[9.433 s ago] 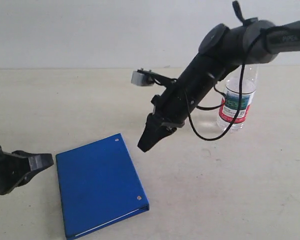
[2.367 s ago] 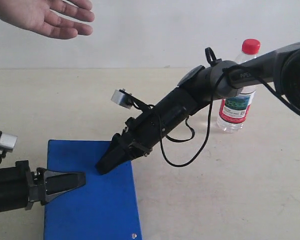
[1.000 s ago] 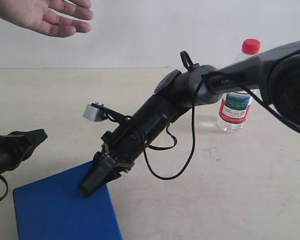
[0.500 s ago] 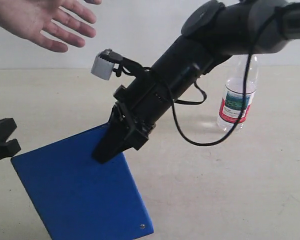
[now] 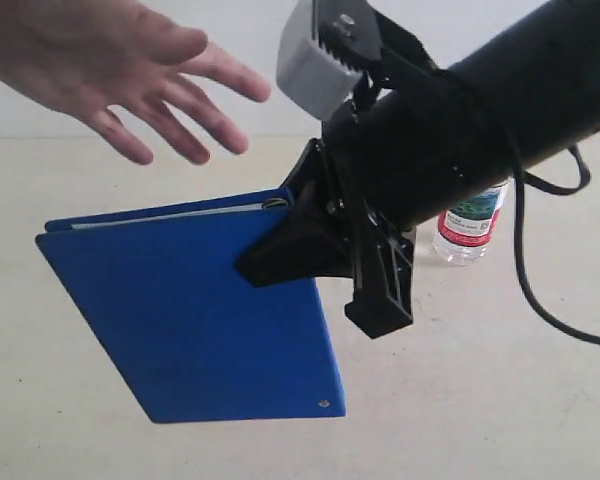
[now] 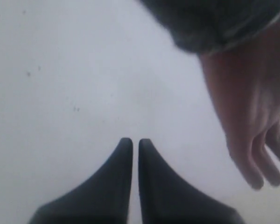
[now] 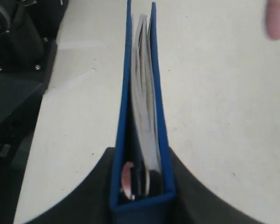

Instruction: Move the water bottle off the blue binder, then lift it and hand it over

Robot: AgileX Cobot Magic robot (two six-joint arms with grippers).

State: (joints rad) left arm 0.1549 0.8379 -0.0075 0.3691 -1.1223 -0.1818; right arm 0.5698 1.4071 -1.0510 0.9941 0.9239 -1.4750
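Observation:
My right gripper is shut on the spine edge of the blue binder and holds it in the air, tilted, with one silver rivet at its low corner. In the right wrist view the binder is edge-on between the fingers of this gripper, white sheets showing inside. The water bottle stands upright on the table behind my right arm, off the binder, its cap hidden. In the left wrist view my left gripper is shut with nothing between its fingers. It is out of the exterior view.
A person's open hand hovers just above the raised binder, and the same hand shows beside the left gripper. Dark arm hardware sits beside the binder in the right wrist view. The table is beige.
The right gripper has lifted the binder off the table and up toward the person's hand. The left gripper has left the exterior view. The bottle has not moved.

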